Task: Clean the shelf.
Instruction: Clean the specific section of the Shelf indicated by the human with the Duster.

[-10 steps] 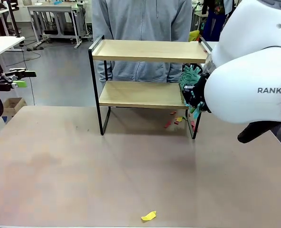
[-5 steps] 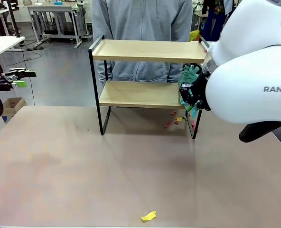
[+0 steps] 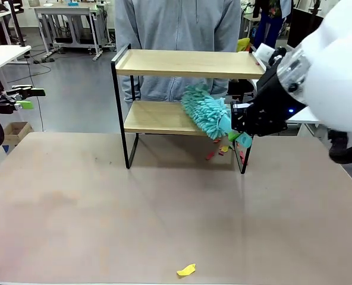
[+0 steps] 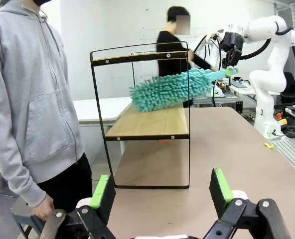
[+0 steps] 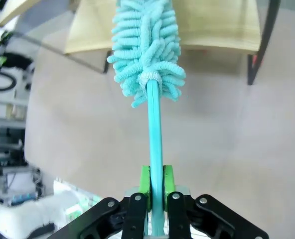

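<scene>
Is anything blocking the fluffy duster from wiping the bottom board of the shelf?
Nothing visible does. The duster in the right tool already reaches in over the lower board of the shelf, which looks bare.

The shelf has 2 matt light wooden boards in a thin black metal frame. The duster has a fluffy teal cloth head and smooth plastic handle. The table is matt beige.
</scene>
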Controlling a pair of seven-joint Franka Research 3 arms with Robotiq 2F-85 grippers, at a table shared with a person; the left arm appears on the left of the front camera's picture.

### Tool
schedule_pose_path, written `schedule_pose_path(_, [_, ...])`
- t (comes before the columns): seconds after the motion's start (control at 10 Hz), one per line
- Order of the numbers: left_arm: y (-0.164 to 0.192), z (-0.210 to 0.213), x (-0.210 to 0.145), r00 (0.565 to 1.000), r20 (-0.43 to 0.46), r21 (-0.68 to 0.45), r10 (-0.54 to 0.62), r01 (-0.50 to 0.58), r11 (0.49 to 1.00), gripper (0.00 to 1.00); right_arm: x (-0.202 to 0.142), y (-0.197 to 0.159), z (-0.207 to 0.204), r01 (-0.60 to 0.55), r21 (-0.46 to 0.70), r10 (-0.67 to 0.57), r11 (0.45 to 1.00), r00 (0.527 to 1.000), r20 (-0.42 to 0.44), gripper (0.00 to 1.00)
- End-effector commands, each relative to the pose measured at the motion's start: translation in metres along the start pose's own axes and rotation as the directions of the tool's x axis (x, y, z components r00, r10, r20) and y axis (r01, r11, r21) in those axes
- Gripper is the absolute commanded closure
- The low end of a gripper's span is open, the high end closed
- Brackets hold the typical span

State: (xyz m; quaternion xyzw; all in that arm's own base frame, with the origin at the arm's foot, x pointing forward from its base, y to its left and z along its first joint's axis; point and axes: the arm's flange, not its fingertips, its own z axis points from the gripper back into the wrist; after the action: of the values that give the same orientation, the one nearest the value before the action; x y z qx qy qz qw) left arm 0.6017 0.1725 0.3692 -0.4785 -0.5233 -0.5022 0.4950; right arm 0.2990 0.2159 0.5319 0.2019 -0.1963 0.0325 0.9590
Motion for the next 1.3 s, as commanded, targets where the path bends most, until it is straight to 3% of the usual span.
schedule_pose_path(0.0, [-0.001,-0.001,0.002,1.000,-0.006,-0.007,-0.011,0.011,1.000,0.00,-0.019,-0.017,0.025,-0.122,0.089,0.128,0.988,0.989,-0.067,0.87])
schedule_pose_path(0.2, [-0.001,-0.001,0.002,1.000,-0.006,-0.007,-0.011,0.011,1.000,0.00,-0.039,-0.019,0.048,-0.251,0.145,0.269,0.957,0.955,-0.126,0.87])
schedule_pose_path(0.5, [-0.001,-0.001,0.002,1.000,-0.006,-0.007,-0.011,0.011,1.000,0.00,-0.075,-0.037,0.082,-0.412,0.161,0.441,0.897,0.854,-0.276,0.87])
schedule_pose_path(0.7, [-0.001,-0.001,0.002,1.000,-0.006,-0.007,-0.011,0.011,1.000,0.00,-0.092,-0.064,0.079,-0.412,0.142,0.432,0.900,0.801,-0.416,0.87])
schedule_pose_path(1.0, [-0.001,-0.001,0.002,1.000,-0.006,-0.007,-0.011,0.011,1.000,0.00,-0.120,-0.107,0.092,-0.473,0.111,0.463,0.874,0.743,-0.483,0.87])
schedule_pose_path(1.2, [-0.001,-0.001,0.002,1.000,-0.006,-0.007,-0.011,0.011,1.000,0.00,-0.127,-0.133,0.084,-0.464,0.123,0.459,0.877,0.736,-0.498,0.87])
